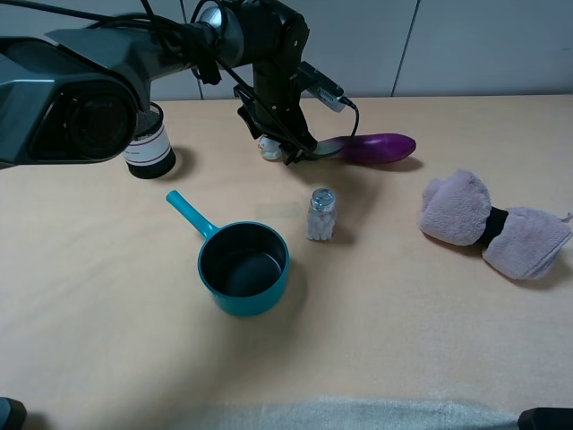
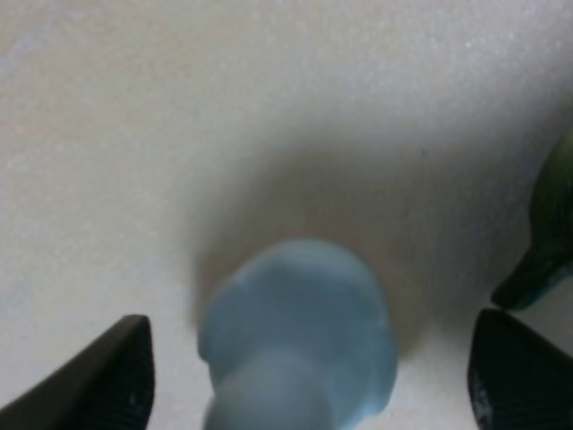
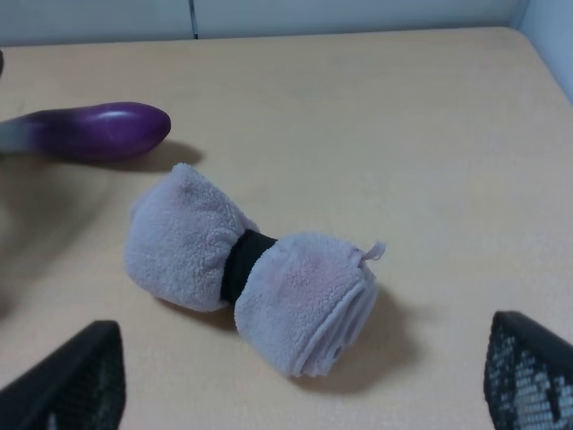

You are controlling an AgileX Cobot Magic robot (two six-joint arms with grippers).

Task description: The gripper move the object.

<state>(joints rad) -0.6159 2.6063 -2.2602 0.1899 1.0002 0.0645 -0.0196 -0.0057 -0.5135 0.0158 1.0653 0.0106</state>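
Observation:
The tiny white toy duck (image 1: pixel 268 147) sits on the table at the back, just left of the eggplant. My left gripper (image 1: pixel 285 150) hangs down over it from the black arm. In the left wrist view the duck (image 2: pixel 300 331) is a blurred pale shape, very close. It lies between the two dark fingertips (image 2: pixel 98 376), which stand wide apart and do not touch it. The left gripper (image 2: pixel 309 381) is open. My right gripper (image 3: pixel 300 385) is open and empty, above the table near a plush towel. I cannot make it out in the exterior view.
A purple eggplant (image 1: pixel 376 146) lies just right of the duck; its green stem (image 2: pixel 551 224) is near one finger. A glass salt shaker (image 1: pixel 321 213), a teal saucepan (image 1: pixel 243 267), a labelled jar (image 1: pixel 148 148) and a lilac rolled plush towel (image 1: pixel 492 224) (image 3: pixel 246 269) are also on the table.

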